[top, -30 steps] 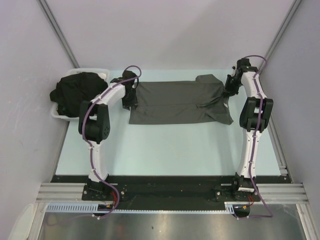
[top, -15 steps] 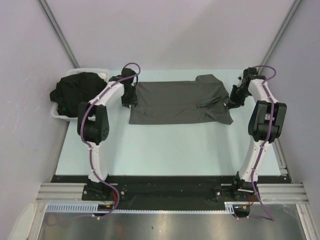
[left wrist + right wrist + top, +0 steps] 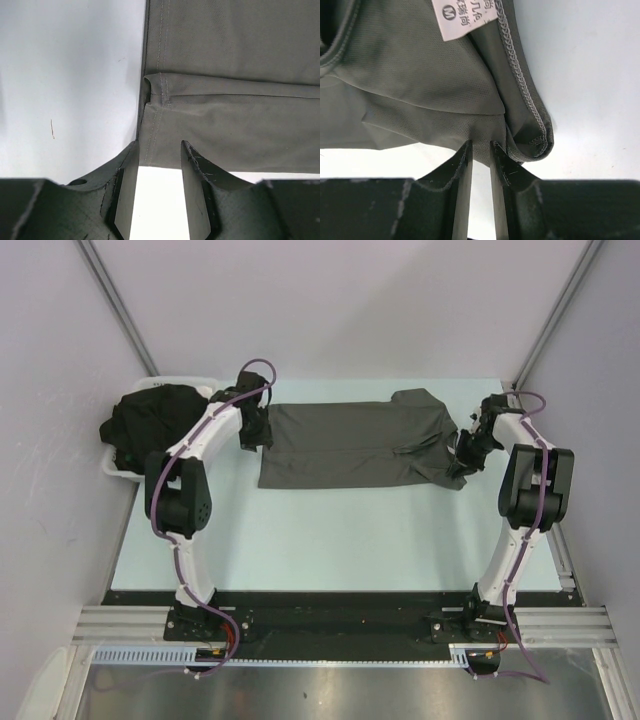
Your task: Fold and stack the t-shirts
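Grey walls (image 3: pixel 330 300) close in a pale table (image 3: pixel 330 530), with the arms' mounting rail (image 3: pixel 340 625) along the near edge. On my overhead feed the grey shirt (image 3: pixel 350 445) lies flat across the far middle of the table, partly folded lengthwise, one sleeve (image 3: pixel 415 398) sticking out at its far right. At the far left corner sits a white tray (image 3: pixel 112 468) with a heap of black shirts (image 3: pixel 155 420) piled in it and spilling over its rim, just beside the left arm's elbow. The left gripper (image 3: pixel 255 430) hovers above the grey shirt's left edge. From its wrist camera I see the jaws standing moderately apart, and the shirt's stitched hem corner lies flat on the table below them without being pinched. The right gripper (image 3: pixel 470 448) is at the shirt's right end, near its front corner. On that wrist feed the jaws are narrow, a fold of cloth runs between the tips, and a white size label (image 3: pixel 465 17) shows above. I cannot tell whether that fold is clamped or merely sitting in the gap. Nothing lies between the arms and the shirt.
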Robot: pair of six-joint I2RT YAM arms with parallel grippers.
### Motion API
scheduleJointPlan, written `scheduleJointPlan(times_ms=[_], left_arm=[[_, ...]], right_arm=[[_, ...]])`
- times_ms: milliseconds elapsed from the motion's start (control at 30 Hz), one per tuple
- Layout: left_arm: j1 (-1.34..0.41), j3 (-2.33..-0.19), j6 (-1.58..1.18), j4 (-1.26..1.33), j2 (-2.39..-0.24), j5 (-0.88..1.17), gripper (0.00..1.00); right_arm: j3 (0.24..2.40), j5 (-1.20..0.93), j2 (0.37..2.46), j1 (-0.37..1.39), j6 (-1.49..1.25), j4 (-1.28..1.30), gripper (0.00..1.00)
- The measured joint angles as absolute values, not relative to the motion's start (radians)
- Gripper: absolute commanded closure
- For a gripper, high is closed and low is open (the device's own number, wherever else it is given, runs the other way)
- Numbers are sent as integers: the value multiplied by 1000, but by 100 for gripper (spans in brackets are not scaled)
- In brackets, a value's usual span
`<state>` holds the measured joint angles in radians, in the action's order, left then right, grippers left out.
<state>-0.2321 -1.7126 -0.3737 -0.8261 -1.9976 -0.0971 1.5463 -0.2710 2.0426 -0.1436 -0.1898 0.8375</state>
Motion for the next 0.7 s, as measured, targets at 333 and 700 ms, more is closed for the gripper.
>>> scheduleJointPlan(times_ms=[333,700], left_arm=[[-232,-1692,-374,-826,-1986,-88,56],[-232,-1692,-374,-826,-1986,-75,55]], right_arm=[[1547,-268,2021,-145,-179,831,73],[1547,-241,2021,-174,-162,828,73]])
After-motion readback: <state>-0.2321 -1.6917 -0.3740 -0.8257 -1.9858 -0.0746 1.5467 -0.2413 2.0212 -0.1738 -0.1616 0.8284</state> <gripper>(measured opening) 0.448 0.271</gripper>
